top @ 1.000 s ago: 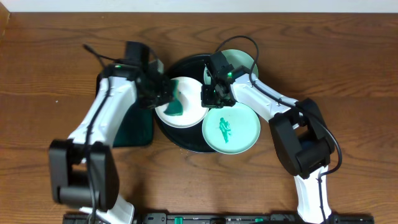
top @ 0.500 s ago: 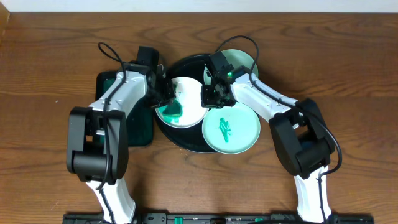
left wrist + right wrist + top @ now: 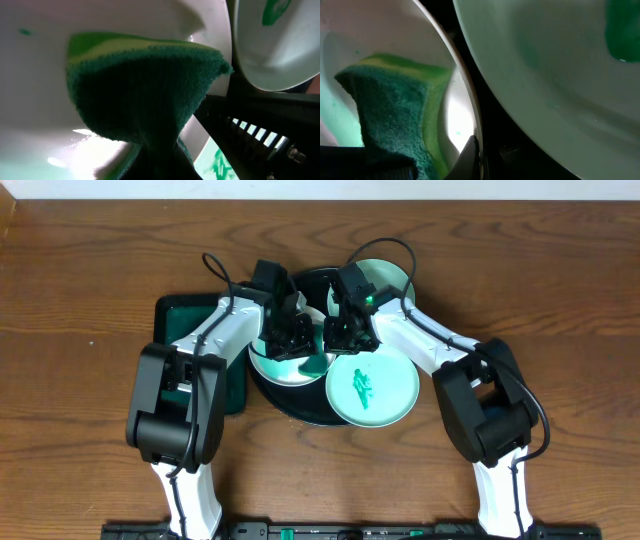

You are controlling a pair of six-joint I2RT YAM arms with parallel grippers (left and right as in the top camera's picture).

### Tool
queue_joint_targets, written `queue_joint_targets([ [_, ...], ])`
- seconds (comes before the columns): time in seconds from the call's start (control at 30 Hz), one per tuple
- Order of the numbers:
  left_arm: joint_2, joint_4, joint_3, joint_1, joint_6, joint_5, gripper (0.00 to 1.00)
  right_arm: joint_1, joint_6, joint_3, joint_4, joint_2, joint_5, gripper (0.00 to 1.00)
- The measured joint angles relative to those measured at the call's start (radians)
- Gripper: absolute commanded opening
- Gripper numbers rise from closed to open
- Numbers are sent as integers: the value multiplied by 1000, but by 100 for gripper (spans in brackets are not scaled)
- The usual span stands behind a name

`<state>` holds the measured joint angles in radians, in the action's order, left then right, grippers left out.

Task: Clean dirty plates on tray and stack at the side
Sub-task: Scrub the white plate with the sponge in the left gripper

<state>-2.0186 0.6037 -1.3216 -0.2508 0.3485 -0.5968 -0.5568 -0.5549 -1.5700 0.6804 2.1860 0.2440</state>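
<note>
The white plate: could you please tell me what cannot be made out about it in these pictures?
- Overhead: the left end effector covers the middle of the white plate, hiding any smear.
- Left wrist: the sponge blocks the surface beneath it.
- Right wrist: the right end effector is cut off by the bottom edge; grip on the rim unclear.

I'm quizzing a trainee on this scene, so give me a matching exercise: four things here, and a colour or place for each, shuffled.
Things: 1 sponge; 2 round tray; 3 rectangular tray; 4 front turquoise plate.
Matches: A glossy black; B teal smear in the middle; C pressed on the white plate; D dark green.
Pairs: 1-C, 2-A, 3-D, 4-B.
</note>
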Motion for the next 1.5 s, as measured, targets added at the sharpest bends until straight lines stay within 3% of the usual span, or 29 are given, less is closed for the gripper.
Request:
queue_joint_targets([
  [0.23,0,5,0,58,19,11,7,0,0,-1,6,0,3,1],
  [0.5,11,-3,-8,103,18,165,7,0,0,-2,14,0,7,1],
  [0.8,27,-2,-20,2,74,445,7,0,0,-2,16,0,10,1],
  [1.03,27,-1,-21,-74,22,552,7,0,0,-5,24,0,11,1],
  [1.23,27,2,-22,-100,4,539,7,0,0,-5,34,0,12,1],
  [1.5,24,-31,-22,-98,-10,366,7,0,0,-5,38,0,11,1],
])
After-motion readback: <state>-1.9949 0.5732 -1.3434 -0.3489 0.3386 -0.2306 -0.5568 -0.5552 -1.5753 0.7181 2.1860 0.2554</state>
